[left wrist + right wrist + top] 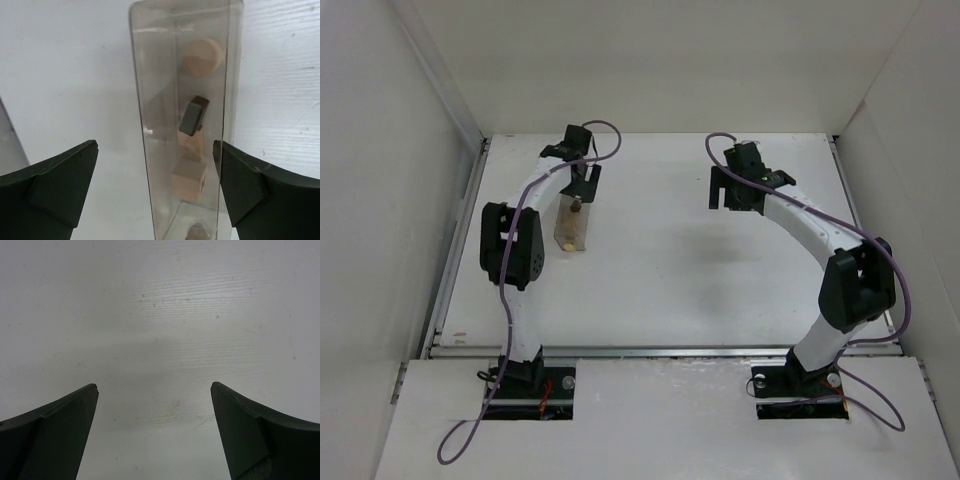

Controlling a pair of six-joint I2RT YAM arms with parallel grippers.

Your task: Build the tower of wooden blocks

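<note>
A clear plastic box [155, 90] holds the wood pieces: a pale tan block [189, 180], a small dark brown cube [193, 116], a pale round disc [202, 56] and a brown piece [197, 233] at its far end. In the top view the box [571, 230] sits on the table at the left. My left gripper [155, 146] is open and straddles the box, which stands closer to the right finger [240, 185]. It shows just behind the box in the top view [582, 186]. My right gripper [154, 386] is open and empty over bare table, also in the top view [736, 198].
White walls [410, 180] enclose the white table [670, 260] on the left, back and right. A metal rail [660, 350] runs along the table's near edge, in front of the arm bases.
</note>
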